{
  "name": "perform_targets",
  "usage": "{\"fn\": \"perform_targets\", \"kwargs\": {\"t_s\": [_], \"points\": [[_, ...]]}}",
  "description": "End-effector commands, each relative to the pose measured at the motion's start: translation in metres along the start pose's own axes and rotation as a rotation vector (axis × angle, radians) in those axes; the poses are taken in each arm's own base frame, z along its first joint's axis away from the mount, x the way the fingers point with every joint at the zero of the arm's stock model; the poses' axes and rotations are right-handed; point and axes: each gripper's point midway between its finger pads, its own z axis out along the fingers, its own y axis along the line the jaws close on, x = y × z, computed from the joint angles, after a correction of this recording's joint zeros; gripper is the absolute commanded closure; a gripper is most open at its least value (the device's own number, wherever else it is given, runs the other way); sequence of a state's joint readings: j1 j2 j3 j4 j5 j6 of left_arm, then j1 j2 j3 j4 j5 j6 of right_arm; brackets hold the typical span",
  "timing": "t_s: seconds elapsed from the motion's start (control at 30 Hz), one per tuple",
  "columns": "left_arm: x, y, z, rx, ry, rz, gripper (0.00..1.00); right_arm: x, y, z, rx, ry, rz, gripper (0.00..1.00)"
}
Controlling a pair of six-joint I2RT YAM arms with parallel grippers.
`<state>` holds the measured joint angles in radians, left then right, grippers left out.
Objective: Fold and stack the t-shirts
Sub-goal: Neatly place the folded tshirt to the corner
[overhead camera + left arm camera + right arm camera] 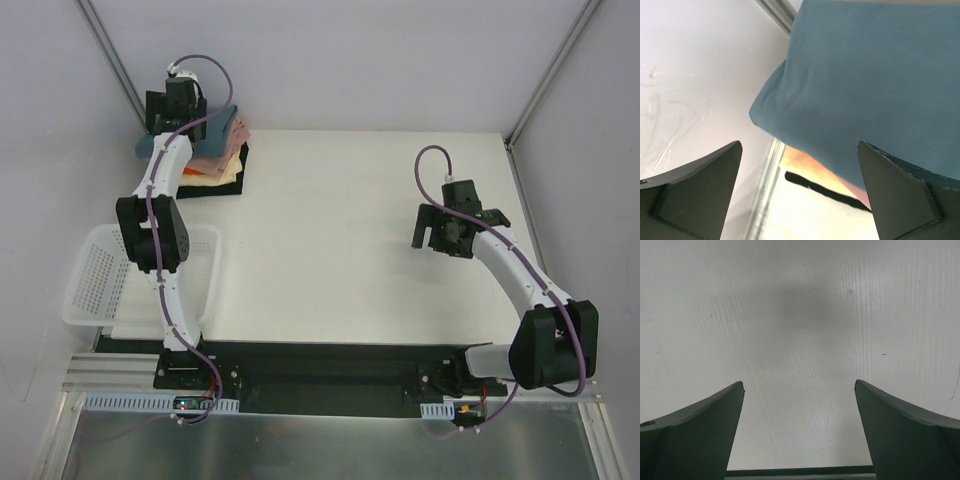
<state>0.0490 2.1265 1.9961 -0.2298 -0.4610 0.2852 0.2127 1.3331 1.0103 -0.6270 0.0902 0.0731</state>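
Holding, left gripper [185, 112]: nothing; its jaws stand wide apart in the left wrist view, released, with cloth showing beyond the tips.
Left gripper place: over the far-left corner of the table [360, 250], at the far edge of the stack.
Left fingers [700, 192]: dark, one at each lower corner of the wrist view; whether the right-hand one touches the cloth I cannot tell.
T-shirts [220, 155]: piled together in one stack at the far-left corner of the table.
Slate-blue tee [860, 85]: on top of the stack, its rounded folded edge facing the left wrist camera.
Pink tee [237, 135]: just under the blue one.
Orange tee [807, 167]: a strip showing below the blue.
Cream tee [228, 176]: low in the pile.
Black tee [225, 191]: at the bottom, flat on the table.
Right gripper [442, 240]: jaws spread wide, grasping nothing, above bare table on the right side, well apart from the stack.
Basket [95, 285]: white lattice, at the near-left table edge, beside the left arm.
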Motion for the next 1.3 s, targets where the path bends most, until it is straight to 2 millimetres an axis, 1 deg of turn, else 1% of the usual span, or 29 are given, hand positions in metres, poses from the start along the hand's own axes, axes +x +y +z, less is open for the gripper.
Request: {"fn": "perform_targets", "kwargs": {"t_s": [0.0, 0.03, 0.07, 0.1, 0.13, 0.17, 0.2, 0.23, 0.27, 0.3, 0.33, 0.37, 0.4, 0.43, 0.47, 0.5, 0.53, 0.57, 0.6, 0.63, 0.67, 0.7, 0.73, 0.8, 0.83, 0.9, 0.93, 1.0, 1.27], "points": [[-0.052, -0.006, -0.075, 0.004, -0.115, -0.077, 0.01, -0.001, -0.001, -0.011, -0.026, -0.063, 0.013, 0.04], [-0.059, -0.003, -0.090, -0.005, -0.130, -0.090, 0.01, -0.002, -0.001, -0.014, -0.032, -0.077, 0.011, 0.04], [-0.062, -0.019, -0.105, 0.028, -0.135, -0.083, 0.01, -0.005, 0.000, -0.021, -0.048, -0.114, 0.015, 0.04], [-0.065, -0.026, -0.116, 0.050, -0.139, -0.119, 0.01, -0.001, -0.002, -0.021, -0.049, -0.117, 0.015, 0.04], [-0.074, -0.023, -0.137, 0.075, -0.167, -0.160, 0.01, -0.003, -0.001, -0.027, -0.062, -0.148, 0.018, 0.04], [-0.069, -0.048, -0.153, 0.189, -0.152, -0.160, 0.01, -0.005, 0.000, -0.029, -0.070, -0.168, 0.019, 0.04], [-0.069, -0.058, -0.166, 0.265, -0.149, -0.220, 0.01, -0.002, -0.001, -0.028, -0.073, -0.172, 0.017, 0.04], [-0.078, -0.054, -0.194, 0.336, -0.183, -0.296, 0.01, -0.002, -0.001, -0.031, -0.084, -0.195, 0.019, 0.04], [-0.060, -0.076, -0.204, 0.458, -0.138, -0.324, 0.01, -0.005, 0.001, -0.031, -0.100, -0.217, 0.020, 0.04], [-0.053, -0.083, -0.216, 0.508, -0.102, -0.428, 0.01, -0.005, 0.003, -0.032, -0.113, -0.227, 0.018, 0.04], [-0.055, -0.077, -0.240, 0.562, -0.118, -0.482, 0.01, -0.003, 0.004, -0.032, -0.125, -0.234, 0.018, 0.04], [-0.029, -0.090, -0.242, 0.598, -0.050, -0.499, 0.01, -0.005, 0.009, -0.033, -0.156, -0.249, 0.013, 0.04], [-0.020, -0.101, -0.252, 0.657, -0.006, -0.562, 0.01, -0.004, 0.011, -0.033, -0.172, -0.255, 0.010, 0.04], [0.006, -0.107, -0.260, 0.674, 0.044, -0.576, 0.01, -0.004, 0.012, -0.034, -0.180, -0.264, 0.009, 0.04], [0.018, -0.113, -0.266, 0.688, 0.068, -0.587, 0.01, -0.005, 0.012, -0.034, -0.183, -0.274, 0.011, 0.04], [0.022, -0.116, -0.280, 0.699, 0.053, -0.599, 0.01, -0.006, 0.011, -0.035, -0.181, -0.283, 0.012, 0.04], [0.055, -0.128, -0.278, 0.679, 0.111, -0.567, 0.01, -0.006, 0.007, -0.035, -0.160, -0.295, 0.020, 0.04], [0.068, -0.131, -0.280, 0.659, 0.119, -0.554, 0.01, -0.006, 0.005, -0.036, -0.149, -0.301, 0.025, 0.04], [0.077, -0.127, -0.284, 0.627, 0.106, -0.545, 0.01, -0.007, 0.003, -0.036, -0.143, -0.308, 0.028, 0.04], [0.105, -0.140, -0.290, 0.631, 0.148, -0.501, 0.01, -0.007, 0.002, -0.037, -0.137, -0.317, 0.034, 0.04], [0.115, -0.142, -0.293, 0.629, 0.162, -0.506, 0.01, -0.006, 0.001, -0.037, -0.137, -0.319, 0.036, 0.04], [0.122, -0.140, -0.300, 0.639, 0.156, -0.507, 0.01, -0.005, 0.001, -0.037, -0.138, -0.322, 0.040, 0.04], [0.143, -0.142, -0.298, 0.627, 0.189, -0.494, 0.01, -0.006, 0.002, -0.038, -0.145, -0.328, 0.039, 0.04], [0.150, -0.137, -0.301, 0.619, 0.186, -0.517, 0.01, -0.005, 0.006, -0.037, -0.170, -0.332, 0.035, 0.04], [0.158, -0.138, -0.303, 0.631, 0.198, -0.509, 0.01, -0.004, 0.010, -0.036, -0.191, -0.326, 0.032, 0.04], [0.156, -0.133, -0.310, 0.650, 0.174, -0.510, 0.01, -0.004, 0.012, -0.036, -0.199, -0.323, 0.026, 0.04], [0.159, -0.131, -0.310, 0.645, 0.170, -0.510, 0.01, -0.004, 0.012, -0.035, -0.198, -0.324, 0.027, 0.04], [0.155, -0.123, -0.315, 0.643, 0.135, -0.520, 0.01, -0.004, 0.011, -0.035, -0.196, -0.326, 0.030, 0.04], [0.164, -0.103, -0.311, 0.565, 0.088, -0.541, 0.01, -0.005, 0.011, -0.031, -0.200, -0.363, 0.045, 0.04]]}}
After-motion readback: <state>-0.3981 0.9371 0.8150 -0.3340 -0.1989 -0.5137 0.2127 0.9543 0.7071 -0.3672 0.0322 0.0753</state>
